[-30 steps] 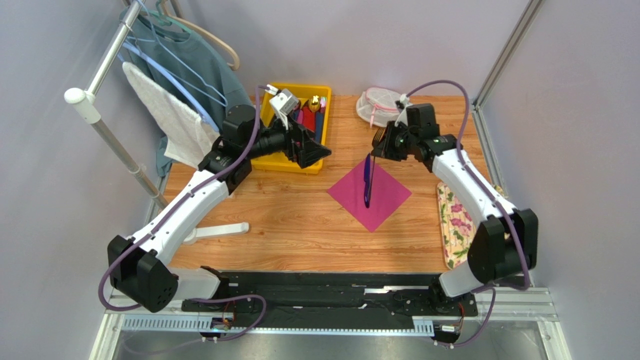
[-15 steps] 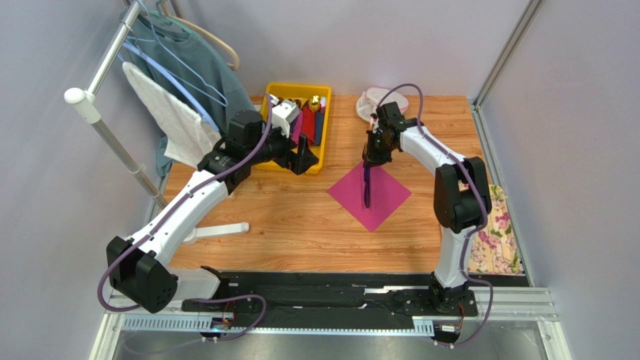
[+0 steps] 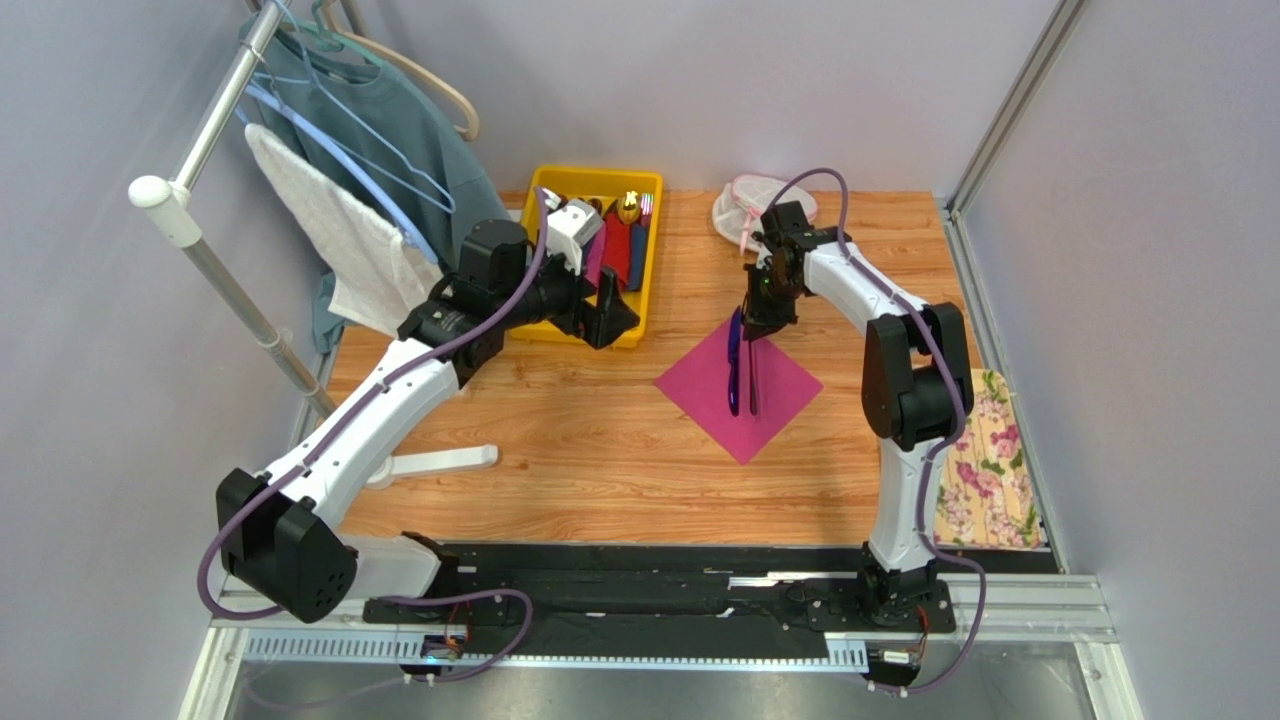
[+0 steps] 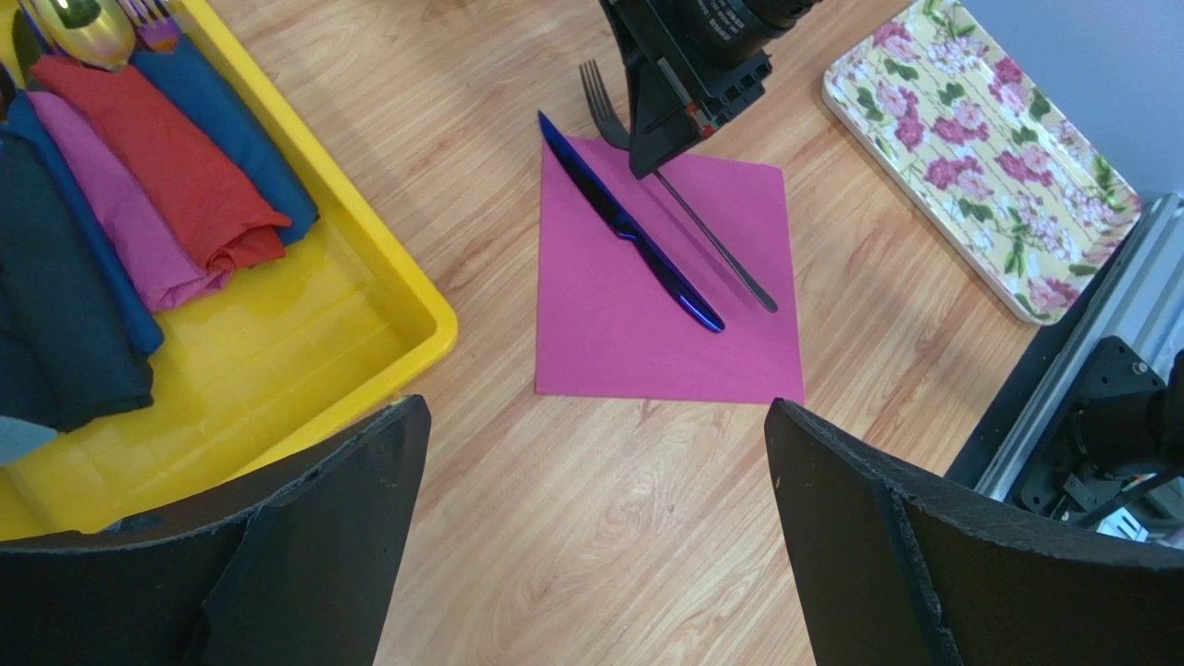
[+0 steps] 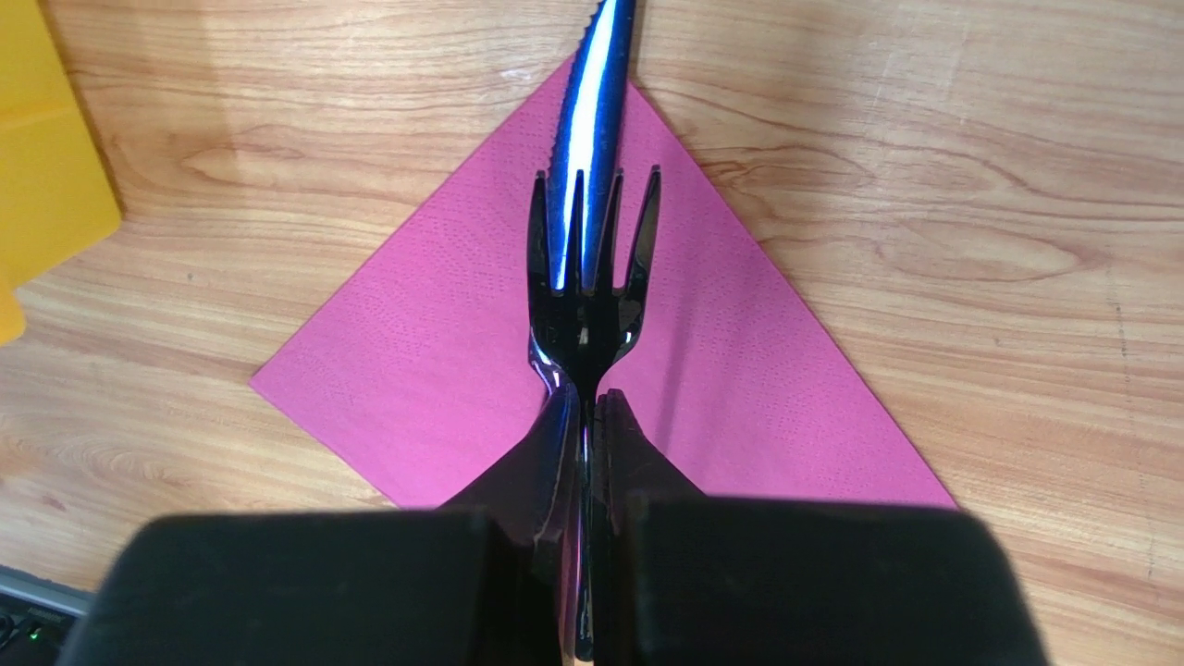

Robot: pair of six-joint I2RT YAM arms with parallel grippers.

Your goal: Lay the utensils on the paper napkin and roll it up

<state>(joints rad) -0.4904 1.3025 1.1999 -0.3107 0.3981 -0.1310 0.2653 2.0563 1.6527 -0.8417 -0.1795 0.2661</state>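
fork brought beside knife, right arm folded

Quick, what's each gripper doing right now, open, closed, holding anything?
Left gripper: open, holding nothing.
Right gripper: shut on the fork, over the paper napkin.
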